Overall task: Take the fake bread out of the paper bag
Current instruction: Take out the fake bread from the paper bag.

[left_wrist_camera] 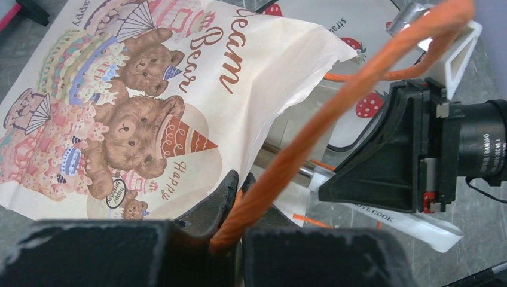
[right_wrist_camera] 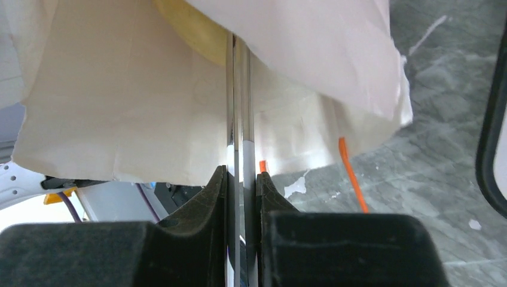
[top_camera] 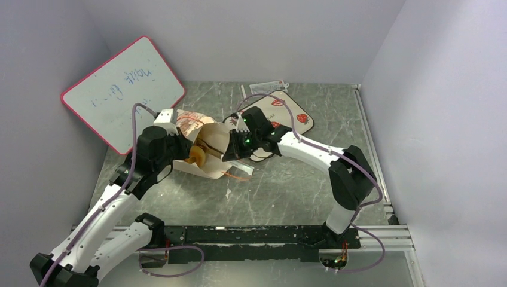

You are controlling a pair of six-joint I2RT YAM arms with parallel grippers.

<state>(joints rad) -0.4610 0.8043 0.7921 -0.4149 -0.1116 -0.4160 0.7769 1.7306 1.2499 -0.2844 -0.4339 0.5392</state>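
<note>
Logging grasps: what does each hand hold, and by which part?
Left hand pinches the orange cord handle of the paper bag. Right hand clamps a pair of metal tongs, by the arms.

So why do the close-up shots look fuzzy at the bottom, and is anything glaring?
Left wrist: the fingers sit near the lens, dark and soft; the print on the bag is sharp. Right wrist: same soft fingers, and the metal tongs glint. Top: even light, faint shadows.

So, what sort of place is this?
Probably a robot test cell: plain grey walls close in a table, two arms are bolted to a rail at its near edge, and a whiteboard leans on one wall.
</note>
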